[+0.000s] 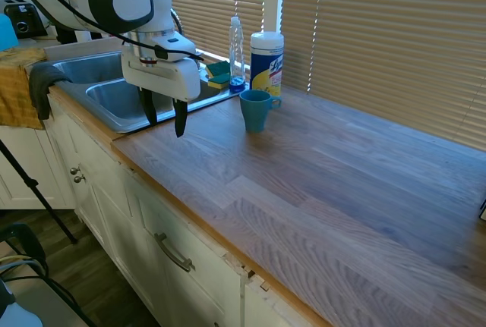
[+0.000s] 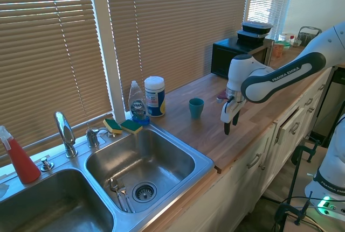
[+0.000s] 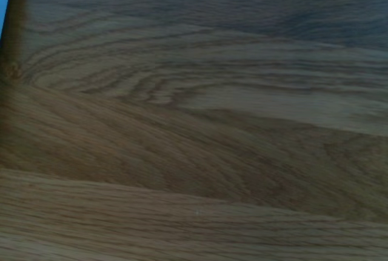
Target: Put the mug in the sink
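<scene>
Spread and holding nothing, our end effector (image 1: 164, 116) hangs well above the wooden desk (image 1: 326, 190) near its front edge, in the first exterior view; we see the teal mug (image 1: 255, 109) upright on the desk, apart from the fingers, just in front of the wipes canister (image 1: 266, 62) and beside the sink (image 1: 114, 99).

From the second exterior view, our end effector (image 2: 230, 125) hovers over the desk (image 2: 215, 129), the mug (image 2: 196, 107) between it and the canister (image 2: 154, 96).

At the wrist, we see only blurred wood grain (image 3: 194, 128).
</scene>
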Motion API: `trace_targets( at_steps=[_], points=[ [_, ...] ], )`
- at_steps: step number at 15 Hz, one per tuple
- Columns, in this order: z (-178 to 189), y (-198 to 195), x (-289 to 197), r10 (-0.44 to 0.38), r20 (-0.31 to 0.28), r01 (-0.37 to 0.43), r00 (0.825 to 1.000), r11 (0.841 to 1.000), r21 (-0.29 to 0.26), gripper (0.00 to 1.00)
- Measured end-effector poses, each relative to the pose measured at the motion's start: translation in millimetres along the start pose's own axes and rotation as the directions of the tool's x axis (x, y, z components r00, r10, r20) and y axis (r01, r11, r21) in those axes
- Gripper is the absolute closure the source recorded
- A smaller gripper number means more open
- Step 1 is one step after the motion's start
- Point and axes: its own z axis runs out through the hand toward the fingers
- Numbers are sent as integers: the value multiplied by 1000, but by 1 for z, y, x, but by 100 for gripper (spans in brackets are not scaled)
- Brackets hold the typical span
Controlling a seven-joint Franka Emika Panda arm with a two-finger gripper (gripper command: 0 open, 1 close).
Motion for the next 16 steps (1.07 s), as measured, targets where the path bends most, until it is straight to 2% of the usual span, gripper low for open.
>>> trace_targets(
  at_steps=[3, 6, 9, 12, 16],
  points=[
    [-3, -3, 0, -5, -11, 5, 1000, 1000, 9, 0],
    [-24, -17, 6, -16, -74, 20, 997, 999, 50, 0],
    [-54, -32, 28, 18, -140, -6, 990, 997, 82, 0],
    [-71, -63, 59, 57, -197, -38, 979, 994, 98, 0],
    [-62, -116, 100, 129, -238, -103, 963, 988, 119, 0]
  ],
)
